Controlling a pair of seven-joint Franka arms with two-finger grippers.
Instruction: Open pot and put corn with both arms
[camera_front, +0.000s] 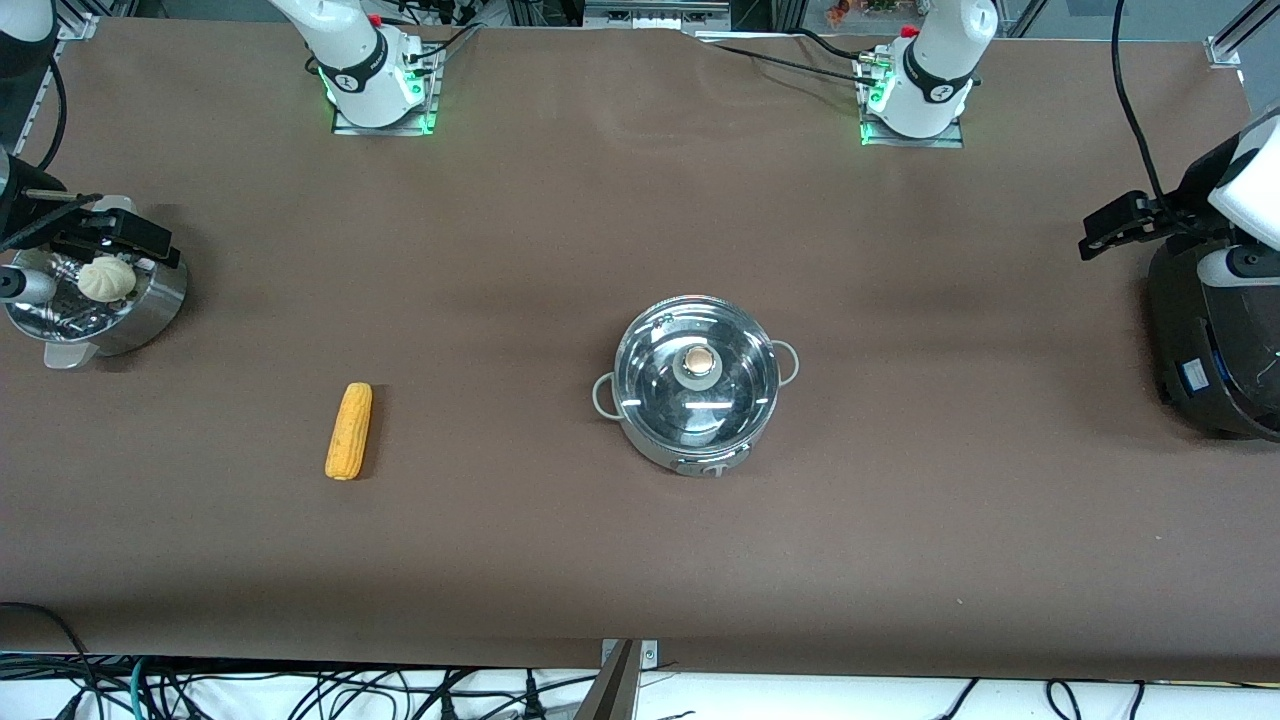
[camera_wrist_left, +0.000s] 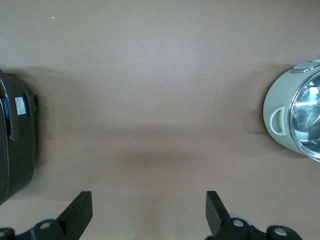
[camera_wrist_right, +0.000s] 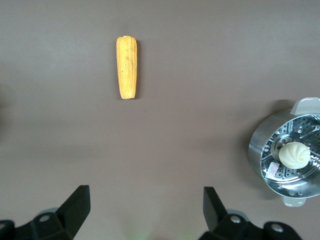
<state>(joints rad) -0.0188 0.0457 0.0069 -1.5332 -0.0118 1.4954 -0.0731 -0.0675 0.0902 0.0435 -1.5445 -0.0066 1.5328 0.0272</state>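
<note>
Resting in steamer basket (camera_front: 150, 310): bun (camera_front: 107, 279).

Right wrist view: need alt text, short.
The right claw hangs open over bare brown table, holding nothing. A yellow corn cob lies loose on the table, and a steel steamer basket with a white bun in it sits at the frame's edge.

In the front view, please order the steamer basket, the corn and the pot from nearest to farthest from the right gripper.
The right gripper hangs over bare table, beside the steamer basket.
1. Steamer basket, off to the side of the gripper, at the right arm's end.
2. Corn, nearer the front camera.
3. Pot, mid-table, lid on.
</note>
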